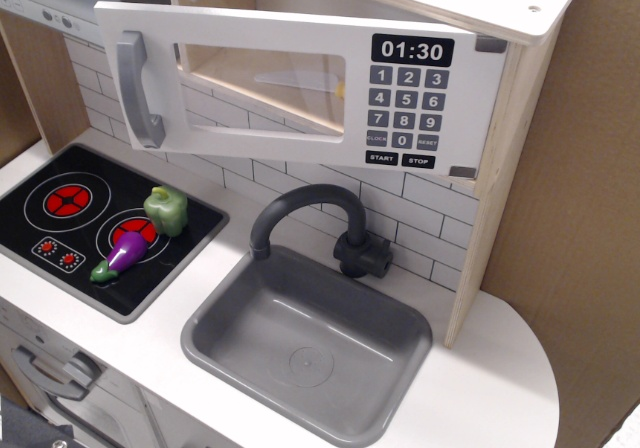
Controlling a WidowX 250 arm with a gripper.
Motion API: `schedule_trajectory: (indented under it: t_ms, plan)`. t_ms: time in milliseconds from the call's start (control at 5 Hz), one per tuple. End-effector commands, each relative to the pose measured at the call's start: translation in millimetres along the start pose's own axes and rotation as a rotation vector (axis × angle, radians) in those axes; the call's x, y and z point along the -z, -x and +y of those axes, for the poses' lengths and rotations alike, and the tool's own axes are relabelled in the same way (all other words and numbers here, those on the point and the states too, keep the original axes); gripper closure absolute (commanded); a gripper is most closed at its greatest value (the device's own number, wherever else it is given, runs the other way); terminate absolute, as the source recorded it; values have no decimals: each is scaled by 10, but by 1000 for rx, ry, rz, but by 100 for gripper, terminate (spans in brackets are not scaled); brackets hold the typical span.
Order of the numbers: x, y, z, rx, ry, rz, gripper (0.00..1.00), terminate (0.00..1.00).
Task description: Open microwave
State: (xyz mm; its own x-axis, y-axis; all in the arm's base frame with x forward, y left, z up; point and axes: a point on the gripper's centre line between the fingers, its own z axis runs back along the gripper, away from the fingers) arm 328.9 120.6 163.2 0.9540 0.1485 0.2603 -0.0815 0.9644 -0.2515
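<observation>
The toy microwave (420, 88) hangs under the wooden top shelf. Its white door (250, 78) stands swung outward on its right hinge, with its left edge away from the cabinet. The grey vertical handle (138, 88) is on the door's left side and nothing holds it. The clear window (265, 78) shows the pale wooden inside. The black clock display (412, 49) reads 01:30 above the dark grey keypad (402, 113). My gripper is out of view.
A black stovetop (60, 218) with red burners lies at the left, with a green pepper (166, 210) and a purple eggplant (122, 258) on it. A grey sink (305, 343) with a dark faucet (310, 218) sits in the counter. A wooden side wall (500, 198) stands at the right.
</observation>
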Motion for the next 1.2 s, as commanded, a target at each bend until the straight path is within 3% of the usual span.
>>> schedule_trajectory:
  t_ms: [0,200,400,600,1000]
  plan:
    - [128,-192,169,-2,-117,-21,0,0]
    - [374,-35,166,13,-173,38,0,0]
    - [531,183,-15,60,-177,125,0,0]
    - [589,488,-302,134,-141,155,0,0]
    - [718,945,-812,231,-70,101,0,0]
